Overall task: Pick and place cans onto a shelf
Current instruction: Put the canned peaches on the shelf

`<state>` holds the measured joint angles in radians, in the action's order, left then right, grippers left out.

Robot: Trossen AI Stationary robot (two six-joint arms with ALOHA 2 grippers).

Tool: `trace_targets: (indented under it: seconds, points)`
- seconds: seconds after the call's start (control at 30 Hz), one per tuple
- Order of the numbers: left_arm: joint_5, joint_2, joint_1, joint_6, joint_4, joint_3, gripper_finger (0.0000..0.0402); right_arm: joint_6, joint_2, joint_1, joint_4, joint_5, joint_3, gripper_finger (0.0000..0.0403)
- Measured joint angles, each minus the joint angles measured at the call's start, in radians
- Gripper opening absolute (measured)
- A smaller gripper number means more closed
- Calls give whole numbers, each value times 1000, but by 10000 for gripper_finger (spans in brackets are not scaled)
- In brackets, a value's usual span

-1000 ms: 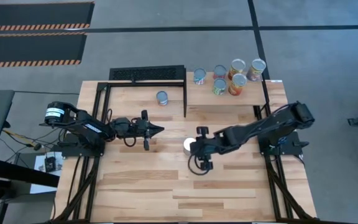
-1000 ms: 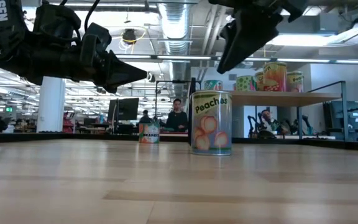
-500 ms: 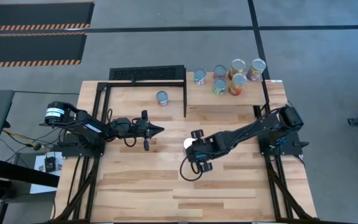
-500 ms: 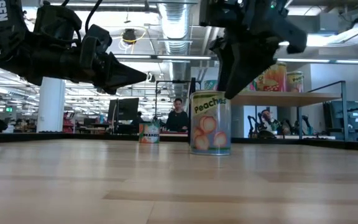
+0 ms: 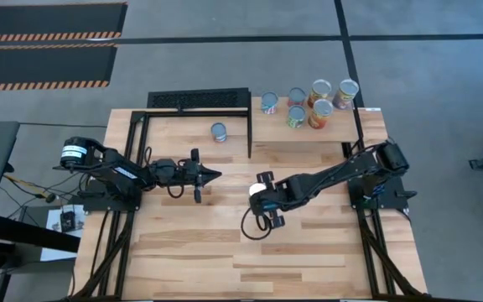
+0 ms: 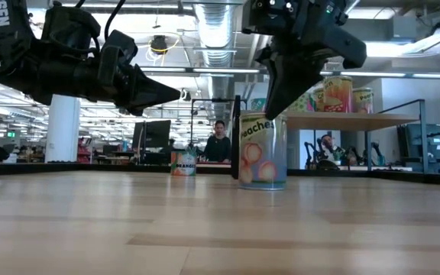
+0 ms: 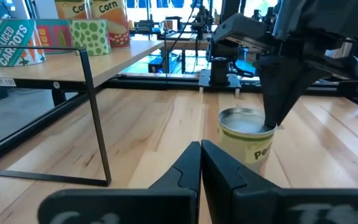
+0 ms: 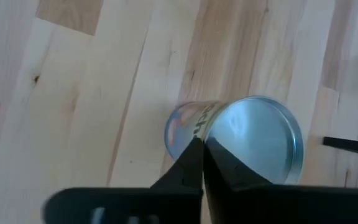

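Note:
A peaches can (image 6: 263,153) with a silvery top stands upright on the wooden table near its middle. It also shows in the high view (image 5: 256,190) and the left wrist view (image 7: 247,140). My right gripper (image 6: 270,113) is shut and points down at the can's top; it also shows in the left wrist view (image 7: 271,123). My left gripper (image 5: 212,174) is shut and empty, hovering above the table left of the can. Several cans (image 5: 309,105) stand on the wooden shelf (image 5: 342,130) at the far right. My right gripper touches the peaches can's top at its near-right rim (image 7: 267,127) with its shut fingertips (image 8: 194,152). The fingers come from above, slanting down from the table's right. The can stands with its base on the table.
One small can (image 5: 218,132) stands on the table at the far side, below a black wire frame (image 5: 199,101). The shelf's thin black legs (image 7: 95,112) stand between it and the table's middle. Bare wood lies toward the near edge.
My right gripper has come down and toward the table's left onto the peaches can's top, closing as it came. The can has shifted a little on the table.

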<state>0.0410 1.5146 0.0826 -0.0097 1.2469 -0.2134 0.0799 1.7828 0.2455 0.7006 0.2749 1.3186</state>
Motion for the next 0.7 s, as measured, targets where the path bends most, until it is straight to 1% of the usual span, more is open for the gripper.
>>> trace_targets:
  seconds: [0.07,0.2,0.3,0.4,0.53,0.7]
  points:
    - [0,0,0,1,-1,0,1,0,0,1,1,6,0,7]
    - [0,0,0,2,-3,0,1,-6,-38,3,21,-3,-3,14]
    - [0,0,0,2,-4,0,1,-52,-87,3,18,-16,-3,10]
    - [1,0,0,2,-11,0,1,-102,-144,12,64,-15,-3,4]
    - [1,0,0,3,-20,0,1,-187,-204,36,185,-15,-2,5]
    - [0,0,0,6,-22,0,1,-345,-266,87,382,-14,-2,3]
